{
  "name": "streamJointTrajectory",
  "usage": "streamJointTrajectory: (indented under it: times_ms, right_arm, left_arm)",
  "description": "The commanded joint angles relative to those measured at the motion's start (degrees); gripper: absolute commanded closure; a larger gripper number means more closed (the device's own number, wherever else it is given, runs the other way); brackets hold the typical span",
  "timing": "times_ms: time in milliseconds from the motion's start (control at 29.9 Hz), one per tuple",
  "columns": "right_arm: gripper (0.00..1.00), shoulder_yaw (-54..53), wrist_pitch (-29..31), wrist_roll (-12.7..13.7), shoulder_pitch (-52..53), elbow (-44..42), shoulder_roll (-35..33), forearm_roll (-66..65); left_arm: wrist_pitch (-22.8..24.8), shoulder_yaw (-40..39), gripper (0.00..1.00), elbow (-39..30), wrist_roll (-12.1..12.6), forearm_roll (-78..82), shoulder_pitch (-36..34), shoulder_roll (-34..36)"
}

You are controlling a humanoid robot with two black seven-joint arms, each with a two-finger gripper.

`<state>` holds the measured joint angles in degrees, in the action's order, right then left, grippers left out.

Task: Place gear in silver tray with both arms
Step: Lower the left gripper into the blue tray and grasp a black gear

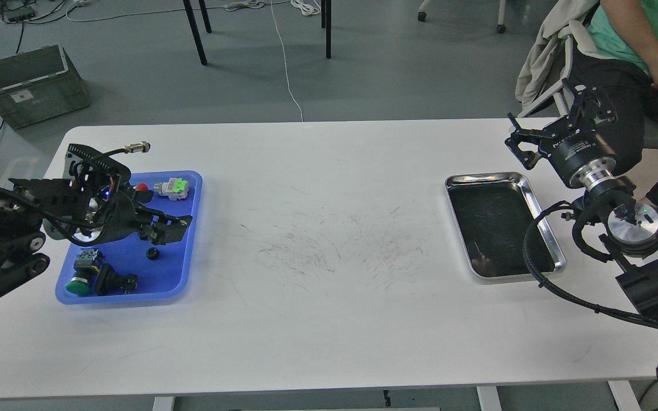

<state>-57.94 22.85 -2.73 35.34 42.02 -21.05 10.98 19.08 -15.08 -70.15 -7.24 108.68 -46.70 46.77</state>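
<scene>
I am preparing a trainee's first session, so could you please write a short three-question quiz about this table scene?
1. True or false: the silver tray already holds a part.
2. Over which tray is the left gripper? A) blue tray B) silver tray C) neither
3. In a few words: where is the right gripper relative to the silver tray?

Key
1. False; only its dark reflective bottom shows.
2. A; it is above the parts, near a small black round piece.
3. Beyond the tray's far right corner, raised and holding nothing.
</scene>
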Motion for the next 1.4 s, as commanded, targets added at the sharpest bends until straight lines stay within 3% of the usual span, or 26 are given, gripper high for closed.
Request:
streamJointTrajectory:
  times_ms: [0, 535, 935, 1236, 1370]
  right_arm:
    - [0.01, -0.07, 0.0, -0.08, -0.35, -0.18, 0.05, 0.01]
    - [0.01, 0.2, 0.61, -0.09, -0.35, -2.3, 1.28, 0.01]
    - [0.01, 0.11, 0.79, 0.0, 0.0, -1.24, 1.28, 0.09]
    - [0.01, 0.11, 0.79, 0.0, 0.0, -0.89, 1.28, 0.09]
    - [0.01, 0.2, 0.79, 0.09, -0.09, -0.89, 1.28, 0.09]
  left_arm:
    - [-0.18, 0.05, 0.05, 3.17, -0.32, -0.49, 0.11, -0.63]
    - [-0.8, 0.05, 0.07, 12.67, -1.2, -0.4, 3.8, -5.2]
    - [-0.89, 0.05, 0.25, 16.36, -1.81, -0.67, 4.33, -6.17]
    - [-0.89, 0.05, 0.49, 18.56, -1.72, -0.58, 4.6, -7.57]
    - [-0.8, 0.05, 0.5, 19.44, -1.81, -0.49, 4.68, -7.75]
